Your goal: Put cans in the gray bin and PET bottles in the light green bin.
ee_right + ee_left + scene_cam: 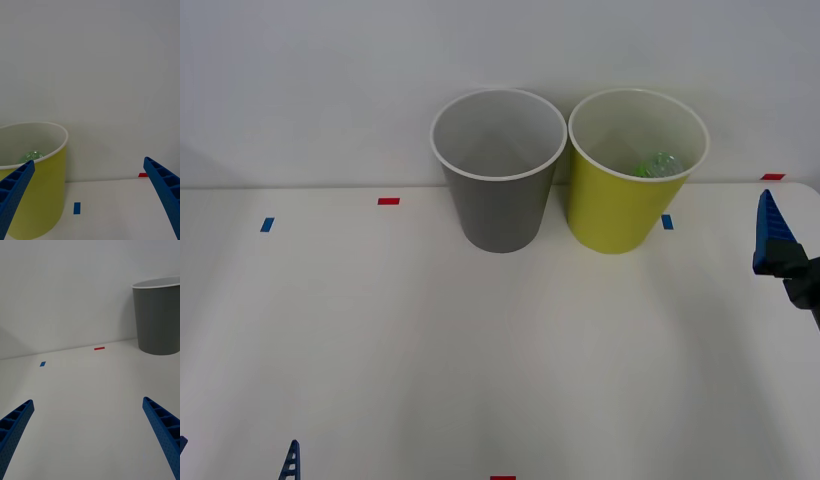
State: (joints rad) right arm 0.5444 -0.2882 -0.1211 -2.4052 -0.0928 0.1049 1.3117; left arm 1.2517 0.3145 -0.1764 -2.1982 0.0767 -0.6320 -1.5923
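The gray bin [499, 175] and the light green bin [632, 180] stand side by side at the table's back, near the wall. A PET bottle [659, 165] with a green label lies inside the light green bin, partly hidden by the rim. Cans are out of view. My right gripper [89, 161] is open and holds nothing. It hovers to the right of the light green bin [37, 187], where the bottle [32, 156] shows over the rim. One of its fingers [771, 230] shows at the right edge. My left gripper [88, 400] is open above the table at the front left, far from the gray bin [157, 320].
Small blue tape marks [267, 224] and red tape marks [388, 201] lie on the white table [480, 350]. A white wall rises right behind the bins. The table's right edge runs near my right arm.
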